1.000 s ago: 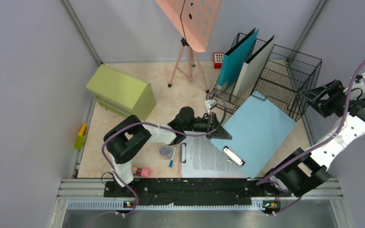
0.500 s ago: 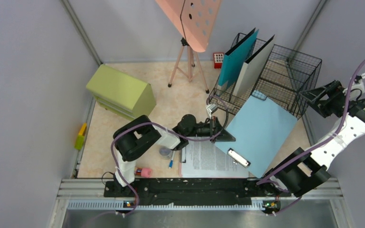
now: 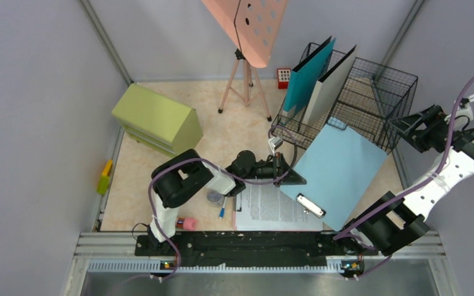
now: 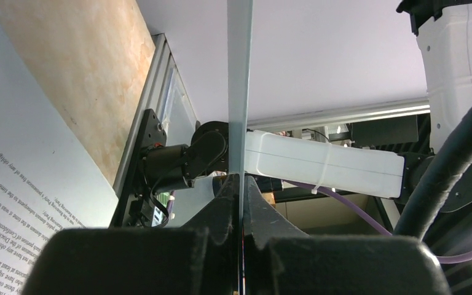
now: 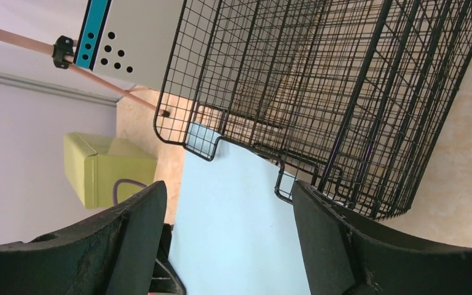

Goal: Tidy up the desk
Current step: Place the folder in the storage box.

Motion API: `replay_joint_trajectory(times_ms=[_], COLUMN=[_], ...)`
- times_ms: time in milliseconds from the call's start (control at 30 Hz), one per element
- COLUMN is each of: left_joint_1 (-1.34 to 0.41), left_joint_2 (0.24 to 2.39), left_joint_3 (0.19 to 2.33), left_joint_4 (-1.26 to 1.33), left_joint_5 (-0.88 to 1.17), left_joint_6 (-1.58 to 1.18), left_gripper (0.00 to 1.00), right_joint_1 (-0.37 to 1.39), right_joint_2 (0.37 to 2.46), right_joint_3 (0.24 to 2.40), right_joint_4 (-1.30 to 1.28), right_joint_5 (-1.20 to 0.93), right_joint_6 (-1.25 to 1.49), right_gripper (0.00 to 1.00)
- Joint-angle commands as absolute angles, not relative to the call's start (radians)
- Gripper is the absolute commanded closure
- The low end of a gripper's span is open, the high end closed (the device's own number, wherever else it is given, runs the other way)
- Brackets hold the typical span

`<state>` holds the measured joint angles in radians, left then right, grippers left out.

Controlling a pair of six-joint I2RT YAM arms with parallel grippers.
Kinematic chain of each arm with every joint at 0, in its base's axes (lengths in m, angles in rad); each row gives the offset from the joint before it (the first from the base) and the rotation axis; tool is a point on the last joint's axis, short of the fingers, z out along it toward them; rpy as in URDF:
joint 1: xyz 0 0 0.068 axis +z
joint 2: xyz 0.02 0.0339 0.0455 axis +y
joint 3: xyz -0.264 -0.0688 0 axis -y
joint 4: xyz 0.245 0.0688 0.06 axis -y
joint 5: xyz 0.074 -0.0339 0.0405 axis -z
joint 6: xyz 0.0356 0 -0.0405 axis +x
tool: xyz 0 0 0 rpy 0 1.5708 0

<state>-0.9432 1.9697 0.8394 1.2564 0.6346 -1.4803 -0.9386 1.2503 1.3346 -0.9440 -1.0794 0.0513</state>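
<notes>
The left gripper (image 4: 241, 184) is clamped on the edge of the light blue clipboard (image 3: 339, 172). The clipboard is held tilted, its upper corner at the black wire basket (image 3: 376, 86) and its clip end over a printed sheet (image 3: 262, 206) laid on the desk (image 3: 222, 132), which is spread beneath the left gripper. The right gripper (image 5: 228, 196) is raised beside the basket, jaws apart and empty.

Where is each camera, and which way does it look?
Top external: high behind the robot, looking down at the desk; left arm and right arm show.
Left wrist: on the left arm, looking along the left gripper, shut on the blue clipboard's edge.
Right wrist: on the right arm, looking through the open right gripper at the wire basket.
Shared: all three show the blue clipboard.
</notes>
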Motion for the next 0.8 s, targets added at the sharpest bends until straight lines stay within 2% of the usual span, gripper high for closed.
replay_joint_trajectory(times_ms=[0, 767], left_joint_1=[-0.935, -0.943], left_joint_2=[1.978, 1.896], left_joint_3=[0.834, 0.762], left_joint_4=[1.364, 1.334], left_joint_5=[0.465, 0.369], left_joint_6=[-1.527, -1.574], left_gripper=[1.00, 1.00], right_joint_1=[-0.951, -0.952], right_joint_2=[1.227, 1.192], right_joint_3=[1.312, 1.258], right_joint_4=[-0.931, -0.909], right_joint_5=[-1.106, -1.110], right_joint_6=[0.022, 0.037], right_gripper=[0.26, 0.26])
